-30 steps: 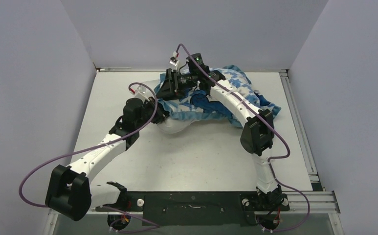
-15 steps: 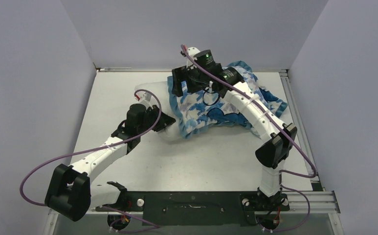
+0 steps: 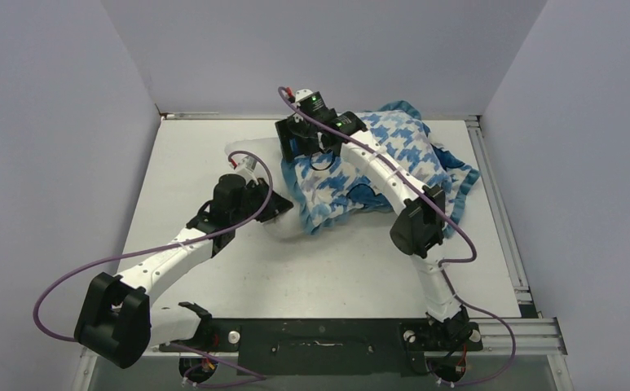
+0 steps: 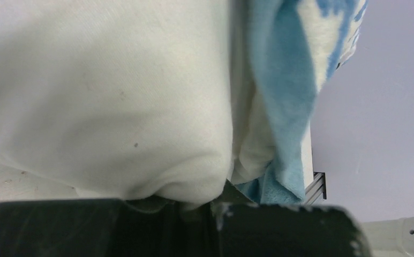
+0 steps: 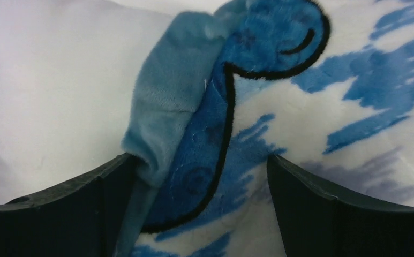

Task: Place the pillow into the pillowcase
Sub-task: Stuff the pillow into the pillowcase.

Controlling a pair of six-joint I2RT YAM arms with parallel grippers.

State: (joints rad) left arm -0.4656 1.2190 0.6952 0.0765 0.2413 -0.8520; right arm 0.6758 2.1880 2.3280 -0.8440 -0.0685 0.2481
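Wrist views show what the top view hides: left gripper pinching the pillow at bottom centre; right gripper spread astride the pillowcase edge.

White arm links, black joints — purple cables

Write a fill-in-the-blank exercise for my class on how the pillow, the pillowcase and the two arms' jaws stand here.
1. In the top view, the plump white fabric pillow pokes out of the ____ end of the blue-edged houndstooth fabric pillowcase.
2. The left arm's jaws are ____ on the pillow's fabric.
3. The right arm's jaws stand ____ astride the pillowcase's blue edge.

Missing words: left; shut; open.
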